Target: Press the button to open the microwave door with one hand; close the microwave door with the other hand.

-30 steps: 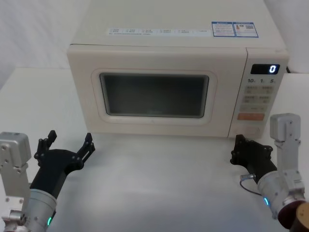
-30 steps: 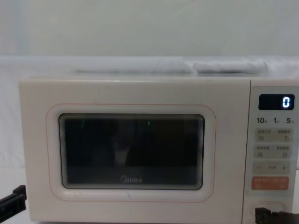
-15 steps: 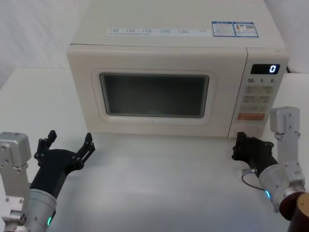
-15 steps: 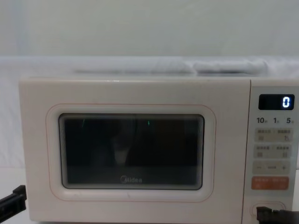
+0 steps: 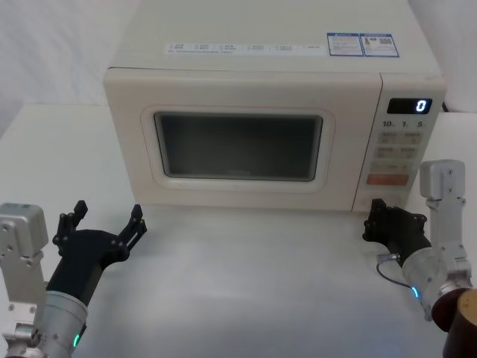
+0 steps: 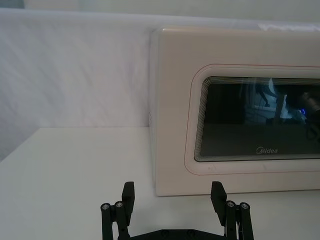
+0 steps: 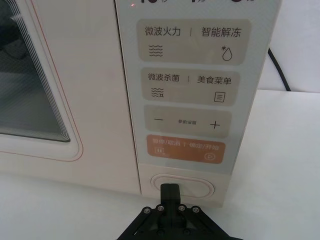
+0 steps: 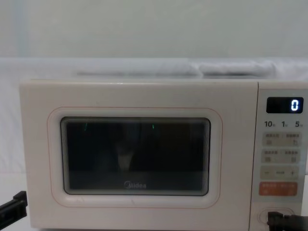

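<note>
The microwave door [image 5: 238, 145] is shut flush with the cream housing; its dark window and Midea logo face me [image 8: 134, 156] [image 6: 250, 125]. The button [image 7: 197, 187], a wide cream pill with an oval ring, sits at the bottom of the control strip. My right gripper [image 7: 170, 192] is shut, fingers pressed together, its tip right in front of the button's lower middle; I cannot tell if it touches. It also shows at the microwave's lower right corner [image 5: 375, 216] [image 8: 275, 219]. My left gripper [image 5: 104, 220] [image 6: 172, 192] stands open above the table, in front of the door's left end.
The control strip [image 5: 402, 149] shows a lit "0" display, pale keys and an orange key [image 7: 185, 149] just above the button. A black power cord [image 7: 280, 70] runs behind the microwave's right side. White table [image 5: 246, 283] stretches between both arms.
My right gripper has crept slightly forward and to the right, closer to the button. The left arm and the door have not moved.
</note>
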You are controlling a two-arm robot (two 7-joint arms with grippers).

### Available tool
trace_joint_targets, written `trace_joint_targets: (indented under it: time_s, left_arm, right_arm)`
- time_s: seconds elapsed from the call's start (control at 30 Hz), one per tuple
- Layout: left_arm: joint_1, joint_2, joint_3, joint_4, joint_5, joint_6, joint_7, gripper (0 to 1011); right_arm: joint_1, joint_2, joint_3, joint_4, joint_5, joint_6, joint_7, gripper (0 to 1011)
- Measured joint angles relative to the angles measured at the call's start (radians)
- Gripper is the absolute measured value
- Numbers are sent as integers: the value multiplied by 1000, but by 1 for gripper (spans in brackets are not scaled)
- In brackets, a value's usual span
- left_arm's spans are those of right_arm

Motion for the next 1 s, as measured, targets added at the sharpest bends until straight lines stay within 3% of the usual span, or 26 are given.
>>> trace_joint_targets:
  time_s: [1.0]
  left_arm:
    - [0, 0, 0, 0, 0, 0, 0, 1001]
  right_arm:
    - [29, -19, 18, 45, -17, -27, -14, 0]
